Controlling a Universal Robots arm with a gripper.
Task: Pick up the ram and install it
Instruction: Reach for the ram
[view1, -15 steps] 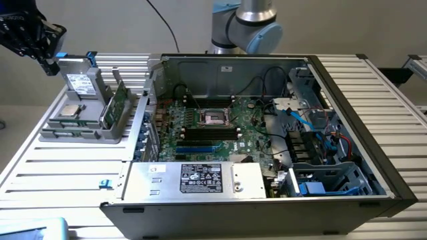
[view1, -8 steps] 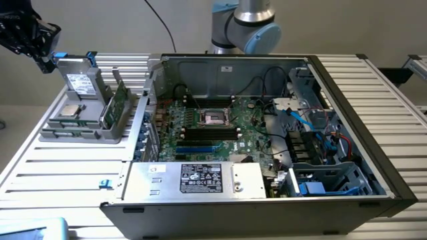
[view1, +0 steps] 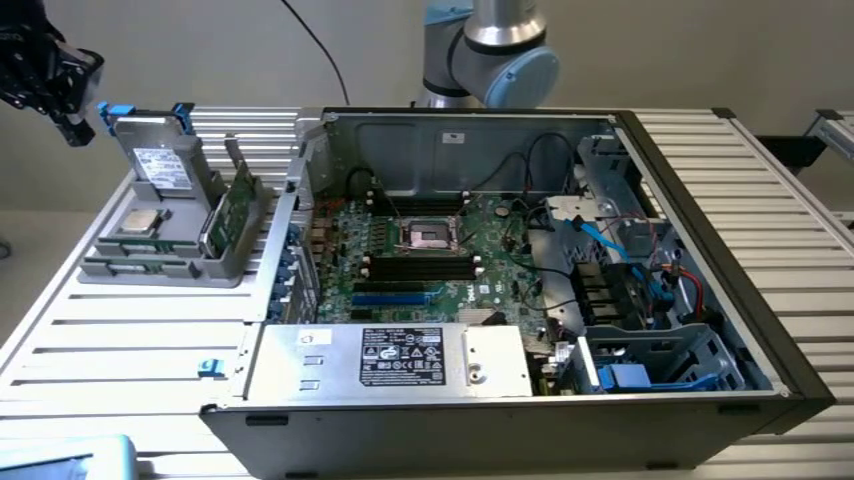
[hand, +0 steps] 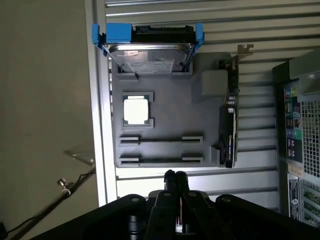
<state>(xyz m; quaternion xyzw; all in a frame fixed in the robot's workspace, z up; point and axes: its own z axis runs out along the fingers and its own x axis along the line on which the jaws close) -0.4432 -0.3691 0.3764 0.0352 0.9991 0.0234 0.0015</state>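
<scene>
Hanging at the exterior view's ten o'clock, the gripper (view1: 74, 125) is seen closed, its tips pressed together with nothing between them. Beneath it a grey holder tray (view1: 160, 268) is laid out: a blue-framed drive (view1: 158, 160) is stood at its twelve o'clock and a processor chip (view1: 138, 222) is seated mid-tray. An expansion card (view1: 238, 215) is propped on edge at its three o'clock, hemmed just beside the open computer case (view1: 400, 150), where the motherboard (view1: 501, 275) is mounted.
</scene>
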